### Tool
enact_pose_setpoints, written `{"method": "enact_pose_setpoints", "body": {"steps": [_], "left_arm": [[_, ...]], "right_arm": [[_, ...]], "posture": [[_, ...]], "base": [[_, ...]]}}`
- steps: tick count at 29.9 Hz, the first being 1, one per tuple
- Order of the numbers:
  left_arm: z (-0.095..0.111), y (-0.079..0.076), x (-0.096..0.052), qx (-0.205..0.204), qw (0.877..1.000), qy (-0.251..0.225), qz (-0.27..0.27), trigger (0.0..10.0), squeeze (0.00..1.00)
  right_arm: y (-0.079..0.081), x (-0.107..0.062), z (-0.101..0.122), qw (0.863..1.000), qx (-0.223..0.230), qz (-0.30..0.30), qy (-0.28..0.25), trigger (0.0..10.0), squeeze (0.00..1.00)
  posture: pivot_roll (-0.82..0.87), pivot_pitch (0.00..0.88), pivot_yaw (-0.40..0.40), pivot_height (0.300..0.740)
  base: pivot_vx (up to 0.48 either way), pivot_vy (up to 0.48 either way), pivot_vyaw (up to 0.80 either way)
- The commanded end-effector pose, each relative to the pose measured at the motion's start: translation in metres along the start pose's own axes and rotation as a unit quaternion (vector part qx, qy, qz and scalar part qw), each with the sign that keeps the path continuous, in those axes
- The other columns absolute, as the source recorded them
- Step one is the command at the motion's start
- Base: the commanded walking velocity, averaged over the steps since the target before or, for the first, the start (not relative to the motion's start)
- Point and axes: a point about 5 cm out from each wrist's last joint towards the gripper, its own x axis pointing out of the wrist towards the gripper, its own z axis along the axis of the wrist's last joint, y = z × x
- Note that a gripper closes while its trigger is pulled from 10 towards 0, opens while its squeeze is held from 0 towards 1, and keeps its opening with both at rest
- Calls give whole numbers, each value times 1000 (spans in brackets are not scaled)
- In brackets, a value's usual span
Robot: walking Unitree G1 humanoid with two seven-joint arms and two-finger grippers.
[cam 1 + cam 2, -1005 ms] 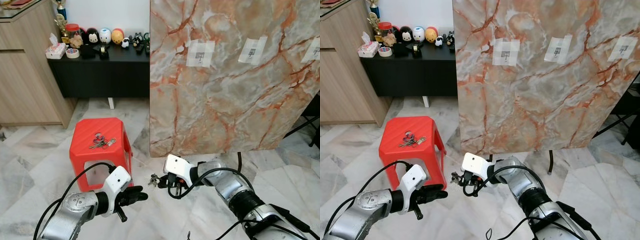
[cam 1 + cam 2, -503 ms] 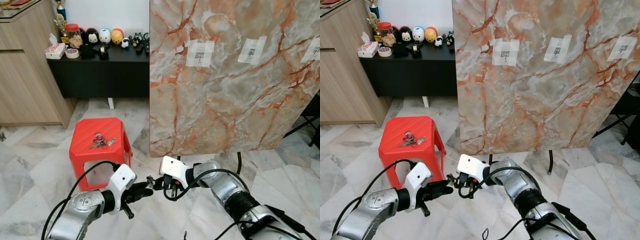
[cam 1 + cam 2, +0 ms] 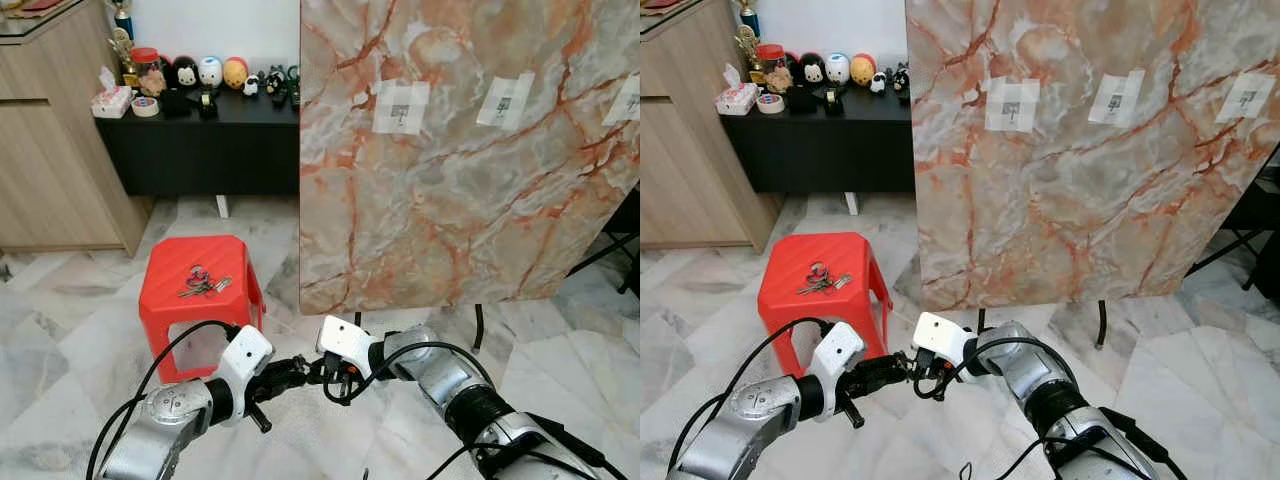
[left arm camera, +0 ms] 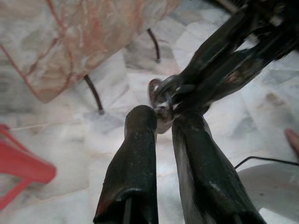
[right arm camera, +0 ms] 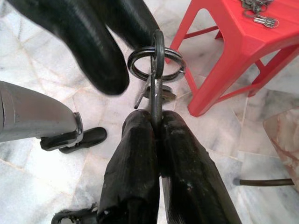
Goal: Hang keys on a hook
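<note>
Marble floor (image 3: 300, 440) below, right gripper (image 5: 156, 122) clamped on key ring (image 5: 156, 64), ring pointing straight at left gripper (image 4: 163, 119), fingers parted w/ tips touching it.

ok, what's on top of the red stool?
A bunch of keys lies on the red stool, loose, near the seat's middle. How many keys cannot be told.

Head eyes look down at both arms; wrist cameras face close, sharing the key ring (image 5: 156, 63)
</note>
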Motion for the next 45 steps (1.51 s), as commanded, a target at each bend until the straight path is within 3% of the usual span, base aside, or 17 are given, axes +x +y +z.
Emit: {"method": "enact_pose_setpoints", "body": {"steps": [1,27,28,29,30,31,33,34,45], "left_arm": [[1,3,-1,8,1000,-1,9,10000,0],[1,6,5,-2,999,-7,41,10000,0],[0,8,5,-3,999,-5,49,3216,0],[0,9,5,-4,999,-4,54,1647,0],[0,10,5,-5,998,-5,56,1373,0],[0,10,5,-6,998,-6,57,1922,0],[0,10,5,-7,998,-8,57,1922,0],[1,8,5,-5,999,-9,48,10000,0],[0,3,3,6,1000,-4,22,10000,0]], "right_arm": [[-4,-2,2,1000,-2,-6,4,10000,0],[-3,3,6,1000,6,-4,-3,10000,0],[-3,3,6,1000,6,-3,-3,10000,0],[-3,3,6,1000,6,-3,-3,10000,0],[-3,3,6,1000,7,-3,-3,10000,0],[-3,3,6,1000,7,-2,-3,10000,0],[-3,3,6,1000,7,-2,-3,10000,0],[-3,3,6,1000,8,-2,-3,10000,0],[-3,3,5,1000,10,-5,0,10000,0]], "posture": [[86,0,-84,740],[87,0,-85,740],[88,0,-85,740],[87,0,-85,740],[85,0,-84,740],[86,0,-85,740],[86,0,-85,740],[88,0,-85,740],[91,0,-86,740]], "base": [[0,0,0],[0,0,0],[0,0,0],[0,0,0],[0,0,0],[0,0,0],[0,0,0],[0,0,0],[0,0,0]]}}
